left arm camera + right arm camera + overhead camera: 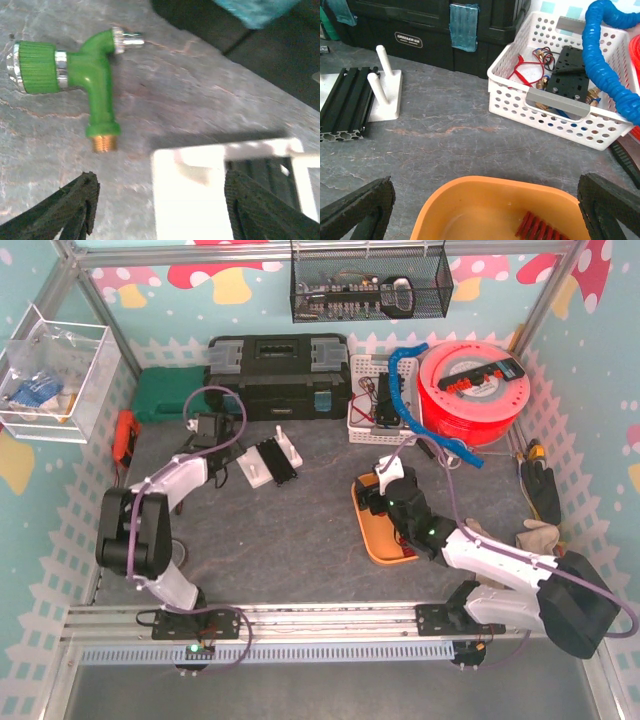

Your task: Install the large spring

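A red coil spring lies in the orange tray, at the bottom edge of the right wrist view. My right gripper is open and empty, its jaws standing wide to either side of the tray's far rim; in the top view it hovers over the tray. The white fixture with upright pegs and a black extrusion stands at centre left. My left gripper is open and empty, low over the fixture's white plate. A green valve fitting lies just beyond it.
A black toolbox and a green case line the back. A white basket of parts, a blue hose and a red filament spool stand at back right. Gloves lie at the right edge.
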`<state>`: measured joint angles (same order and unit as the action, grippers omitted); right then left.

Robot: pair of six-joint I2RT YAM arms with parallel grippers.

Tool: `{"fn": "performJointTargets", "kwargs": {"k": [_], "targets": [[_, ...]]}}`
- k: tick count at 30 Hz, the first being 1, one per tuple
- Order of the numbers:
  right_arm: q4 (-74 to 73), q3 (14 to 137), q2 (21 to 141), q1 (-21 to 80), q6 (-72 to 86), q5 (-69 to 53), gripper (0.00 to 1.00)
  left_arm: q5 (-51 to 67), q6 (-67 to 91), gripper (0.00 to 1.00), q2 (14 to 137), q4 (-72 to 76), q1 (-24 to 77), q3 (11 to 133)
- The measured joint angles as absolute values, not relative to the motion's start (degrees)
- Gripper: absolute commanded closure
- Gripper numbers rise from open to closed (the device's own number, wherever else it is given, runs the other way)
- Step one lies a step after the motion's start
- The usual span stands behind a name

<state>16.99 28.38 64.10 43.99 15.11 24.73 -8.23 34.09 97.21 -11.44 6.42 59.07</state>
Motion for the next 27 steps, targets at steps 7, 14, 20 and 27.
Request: {"fn": "performJointTargets", "kwargs": {"k": [7,14,20,27], "targets": [[16.75,27.92,62.35,43.99,15.86,27.07,0.01,-9.47,35.0,0.12,84.01,-14.02,13.65,54.54],[16.67,27.38,62.37,43.99,15.92,28.32,0.01,-11.97,38.44,0.01,76.25,-15.94,24.58,50.52],[16.69,27.38,62.17,43.99,15.92,28.8,0.01,-14.57,40.88,0.12,79.83,-16.36,32.16,50.96],[16.99,26.92,62.06,43.99,15.92,28.95,0.01,-15.92,42.28,0.23,89.19,-17.17,33.47,53.17]]}}
